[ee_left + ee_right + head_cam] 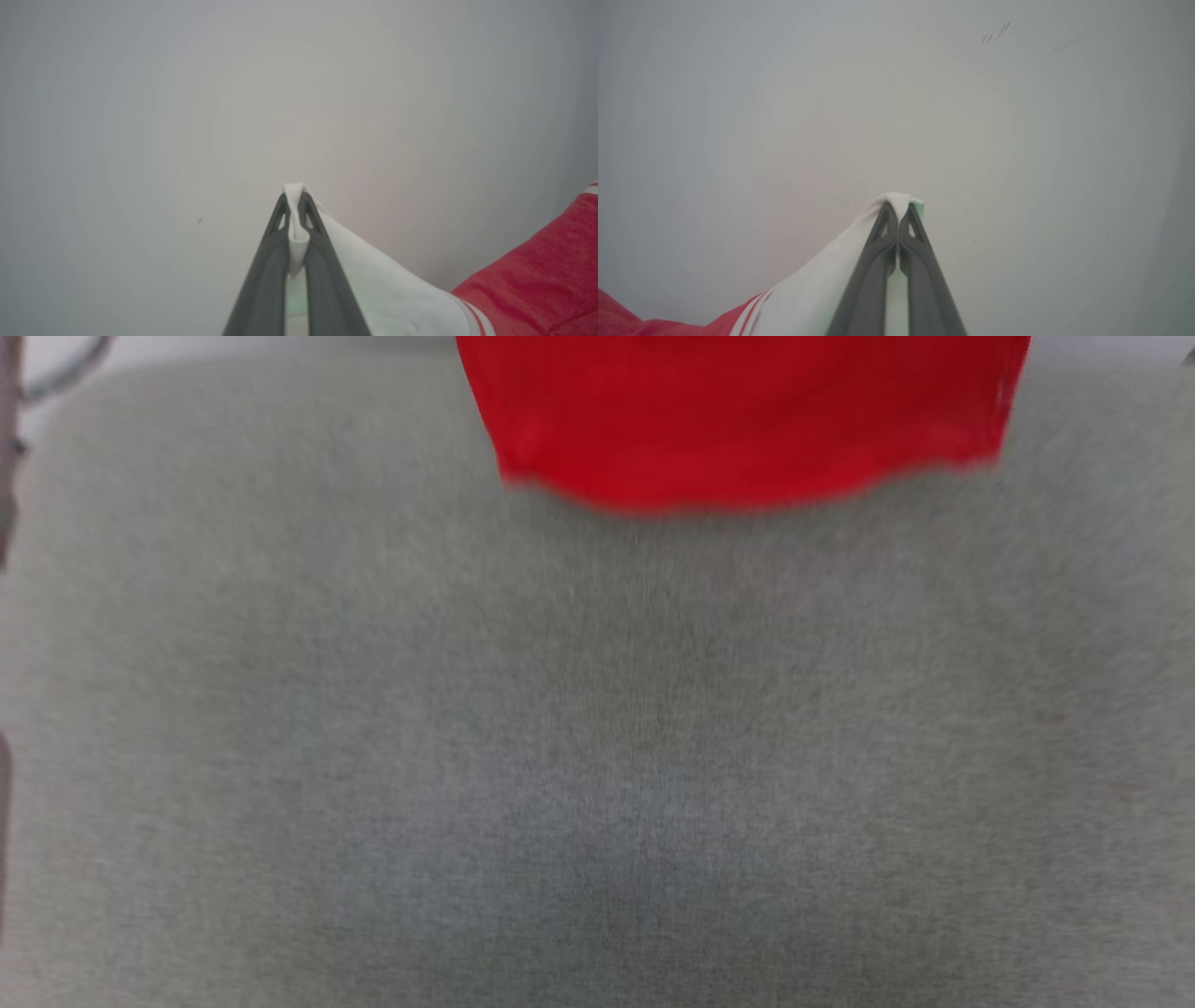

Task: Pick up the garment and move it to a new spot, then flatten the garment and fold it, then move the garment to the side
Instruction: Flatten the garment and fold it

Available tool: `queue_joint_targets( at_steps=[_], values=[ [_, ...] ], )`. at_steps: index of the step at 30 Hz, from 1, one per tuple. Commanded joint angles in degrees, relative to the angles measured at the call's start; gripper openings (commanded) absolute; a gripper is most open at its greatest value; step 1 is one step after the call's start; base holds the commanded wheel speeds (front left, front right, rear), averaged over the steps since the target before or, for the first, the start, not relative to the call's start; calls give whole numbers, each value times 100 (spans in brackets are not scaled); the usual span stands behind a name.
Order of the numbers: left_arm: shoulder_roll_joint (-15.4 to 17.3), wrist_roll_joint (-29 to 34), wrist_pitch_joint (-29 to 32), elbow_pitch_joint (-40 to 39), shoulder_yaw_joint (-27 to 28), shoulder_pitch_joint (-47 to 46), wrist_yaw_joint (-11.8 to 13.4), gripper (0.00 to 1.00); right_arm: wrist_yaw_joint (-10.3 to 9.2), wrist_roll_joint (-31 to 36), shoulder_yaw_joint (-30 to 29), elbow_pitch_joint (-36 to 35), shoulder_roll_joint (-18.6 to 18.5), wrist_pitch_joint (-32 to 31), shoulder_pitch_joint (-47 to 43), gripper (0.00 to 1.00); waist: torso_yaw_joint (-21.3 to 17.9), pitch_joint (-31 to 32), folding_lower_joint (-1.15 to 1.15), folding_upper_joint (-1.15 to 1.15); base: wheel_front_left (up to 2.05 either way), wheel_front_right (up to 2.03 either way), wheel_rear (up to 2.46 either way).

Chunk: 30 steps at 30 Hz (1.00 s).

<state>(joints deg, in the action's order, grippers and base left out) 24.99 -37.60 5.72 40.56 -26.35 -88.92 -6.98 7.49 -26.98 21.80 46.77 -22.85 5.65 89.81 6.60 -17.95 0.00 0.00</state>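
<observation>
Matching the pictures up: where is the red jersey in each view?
Head view: garment, top centre, cut by the top edge.
Left wrist view: white sleeve between the fingers, red body lower right.
Right wrist view: white sleeve between the fingers, red body lower left.
Shared landmark: the red body.

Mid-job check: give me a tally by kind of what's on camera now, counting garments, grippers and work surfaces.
Garments: 1, the red garment with white sleeve cloth
Grippers: 2, the left gripper and the right gripper, each shut on white cloth of the garment
Work surfaces: 1, the grey fabric surface
Total: 4
</observation>
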Motion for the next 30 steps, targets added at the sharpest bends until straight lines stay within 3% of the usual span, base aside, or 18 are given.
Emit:
queue_joint_targets(
  at_steps=[1,4,6,12,18,22,30],
  values=[
    [-89,98,-443,151,116,-443,103,0,-1,349,-176,224,57,528,439,0,90,-1247,0,0,0,0,0],
    [-189,209,-1383,384,282,-885,190,0,-1,1023,-470,465,125,905,864,0,152,-1667,0,0,0,0,0],
    [-291,246,-1773,435,316,-1152,116,0,-1,1516,-706,251,76,950,1111,0,221,-1953,0,0,0,0,0],
    [-505,54,-2058,658,337,-1065,-24,0,-1,2313,-1153,-482,136,944,576,0,457,-2480,0,0,0,0,0],
    [-658,-145,-2094,870,366,-632,-44,0,-2,2220,-1075,-487,180,948,29,0,547,-2412,0,0,0,0,0],
    [-764,-365,-1993,1000,66,-243,-47,0,-2,1977,-863,-377,0,948,-349,0,609,-2126,0,0,0,0,0],
    [-563,-649,-1292,1089,-682,680,-42,0,-2,538,-94,-178,-479,325,-1394,0,700,-1187,0,0,0,0,0]
  ],
)
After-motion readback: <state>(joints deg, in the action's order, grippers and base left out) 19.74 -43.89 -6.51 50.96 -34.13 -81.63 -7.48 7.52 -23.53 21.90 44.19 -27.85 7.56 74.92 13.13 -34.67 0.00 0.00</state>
